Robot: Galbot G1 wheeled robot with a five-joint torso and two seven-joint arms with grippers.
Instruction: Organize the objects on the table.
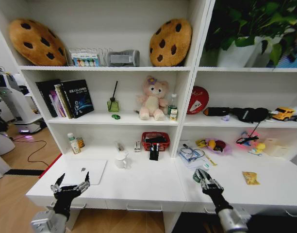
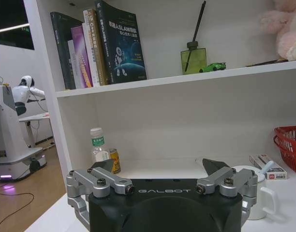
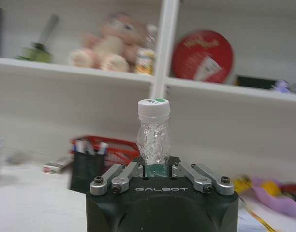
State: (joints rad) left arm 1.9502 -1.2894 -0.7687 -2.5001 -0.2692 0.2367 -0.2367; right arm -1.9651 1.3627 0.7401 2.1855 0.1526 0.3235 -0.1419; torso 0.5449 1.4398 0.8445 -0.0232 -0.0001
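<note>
The right gripper (image 1: 203, 177) is moving fast, well above the front of the white desk (image 1: 148, 187), right of centre. Its fingers are pinched on a small clear bottle (image 3: 153, 133) with a white cap marked green; the bottle stands upright between the pads in the right wrist view.

The left gripper (image 1: 71, 186) hovers at the desk's front left edge, fingers spread wide, nothing between them. Just beyond it the silver laptop (image 1: 85, 171) lies flat and closed on the desk.

A white mug (image 1: 121, 160) stands near the desk's middle, with a black pen holder (image 1: 154, 152) just in front of the red mesh basket (image 1: 156, 141) at the back. The yellow wrapper (image 1: 250, 178) lies on the right part of the desk, well apart from the right gripper. A tiny green item (image 1: 116, 116) rests on the shelf above, near the pink plush bear (image 1: 152, 99).
</note>
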